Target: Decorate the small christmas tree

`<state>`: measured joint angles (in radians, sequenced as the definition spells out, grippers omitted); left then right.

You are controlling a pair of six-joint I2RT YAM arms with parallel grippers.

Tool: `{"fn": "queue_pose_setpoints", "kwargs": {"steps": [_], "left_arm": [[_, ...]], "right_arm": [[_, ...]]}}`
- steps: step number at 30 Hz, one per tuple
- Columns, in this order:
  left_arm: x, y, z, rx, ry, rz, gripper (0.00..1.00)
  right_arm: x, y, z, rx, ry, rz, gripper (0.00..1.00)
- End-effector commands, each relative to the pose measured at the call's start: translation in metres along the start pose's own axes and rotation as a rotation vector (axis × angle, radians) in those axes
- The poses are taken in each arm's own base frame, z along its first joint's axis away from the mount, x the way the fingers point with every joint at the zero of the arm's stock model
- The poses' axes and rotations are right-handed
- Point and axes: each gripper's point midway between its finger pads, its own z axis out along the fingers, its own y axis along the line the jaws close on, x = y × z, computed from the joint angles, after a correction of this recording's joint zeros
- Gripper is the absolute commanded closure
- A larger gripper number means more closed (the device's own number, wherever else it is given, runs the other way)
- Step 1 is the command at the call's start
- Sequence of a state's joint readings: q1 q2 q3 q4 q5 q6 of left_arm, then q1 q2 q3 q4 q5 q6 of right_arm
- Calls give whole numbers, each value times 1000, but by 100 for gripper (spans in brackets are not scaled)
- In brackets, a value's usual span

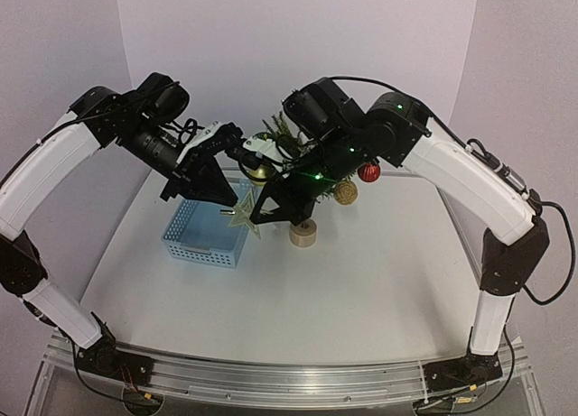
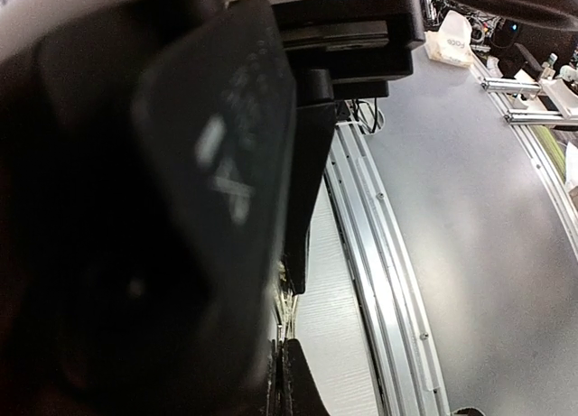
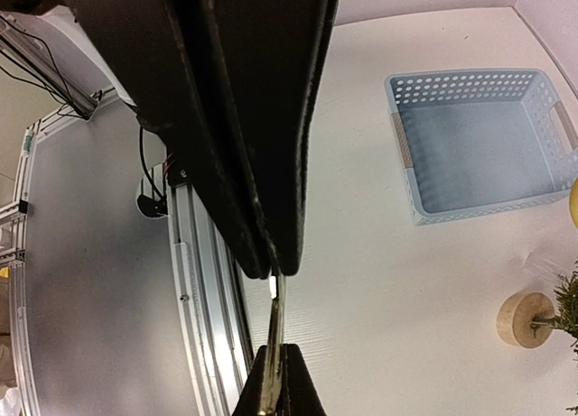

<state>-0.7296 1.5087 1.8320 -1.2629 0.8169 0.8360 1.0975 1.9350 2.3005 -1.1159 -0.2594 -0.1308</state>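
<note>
Right jaws: closed on one gold star (image 1: 242,216). Left jaws: near treetop, shut. One small christmas tree (image 1: 287,138), upright on surface (image 1: 361,281) beside one blue basket (image 1: 206,238); hung with one red bauble (image 1: 368,172), two gold baubles (image 1: 345,192).

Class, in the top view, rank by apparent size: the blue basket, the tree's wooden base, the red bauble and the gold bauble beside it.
1. The basket.
2. The wooden base.
3. The gold bauble and red bauble look nearly alike; no ranking between them.
</note>
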Motion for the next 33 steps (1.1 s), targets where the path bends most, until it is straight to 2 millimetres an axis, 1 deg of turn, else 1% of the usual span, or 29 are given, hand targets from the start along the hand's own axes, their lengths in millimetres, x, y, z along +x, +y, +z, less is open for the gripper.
{"fn": "queue_pose_setpoints", "kwargs": {"steps": [1, 5, 8, 11, 14, 16, 20, 25, 26, 29, 32, 33], "left_arm": [[4, -7, 2, 33, 28, -4, 100], [9, -7, 2, 44, 60, -24, 100], [1, -2, 1, 5, 19, -30, 100], [-11, 1, -2, -38, -52, -37, 100], [-15, 4, -2, -53, -75, -56, 100], [-15, 5, -2, -54, -78, -59, 100], [-19, 4, -4, -55, -87, -48, 100], [-18, 1, -4, -41, -86, -32, 100], [-19, 1, -4, -42, -90, -31, 100], [-26, 2, -7, -51, -110, -34, 100], [-33, 6, -11, -70, -130, -48, 100], [-36, 7, -12, -78, -139, -52, 100]], "right_arm": [[-27, 14, -30, -10, -130, -65, 100], [-27, 12, -35, 12, -141, -76, 100], [-27, 7, -35, 42, -149, -77, 100], [-23, -2, -28, 81, -145, -72, 100], [-24, -7, -29, 112, -172, -79, 100], [-27, -8, -35, 125, -203, -92, 99], [-27, -9, -43, 150, -234, -98, 89], [-26, -9, -43, 154, -243, -95, 86], [-26, -10, -43, 157, -243, -93, 82], [-25, -12, -45, 171, -244, -90, 65], [-23, -15, -51, 203, -254, -81, 48], [-22, -17, -54, 218, -262, -75, 41]]}}
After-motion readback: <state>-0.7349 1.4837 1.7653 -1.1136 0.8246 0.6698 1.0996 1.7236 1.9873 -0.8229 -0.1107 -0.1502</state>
